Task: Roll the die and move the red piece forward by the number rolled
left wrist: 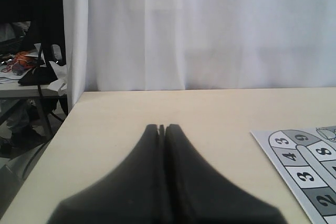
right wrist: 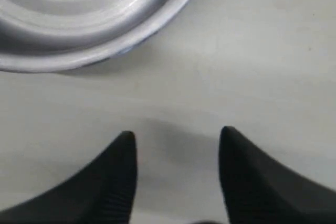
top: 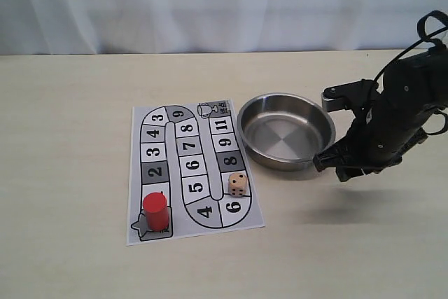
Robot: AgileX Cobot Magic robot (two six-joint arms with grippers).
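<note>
- The red piece [top: 155,211] is hiding part of the board's [top: 183,146] first square.
- The steel bowl [right wrist: 131,24] is running past the right wrist view's edge, blurred.

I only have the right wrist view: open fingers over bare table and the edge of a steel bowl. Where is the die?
Observer: The die sits on the board, between the squares marked 8 and 6. It is not in the bowl.
Operator: And the red piece?
Observer: The red piece stands upright at the board's near left corner, on the star square.
Operator: What about the left gripper?
Observer: The left gripper is shut on nothing, above the bare table.
</note>
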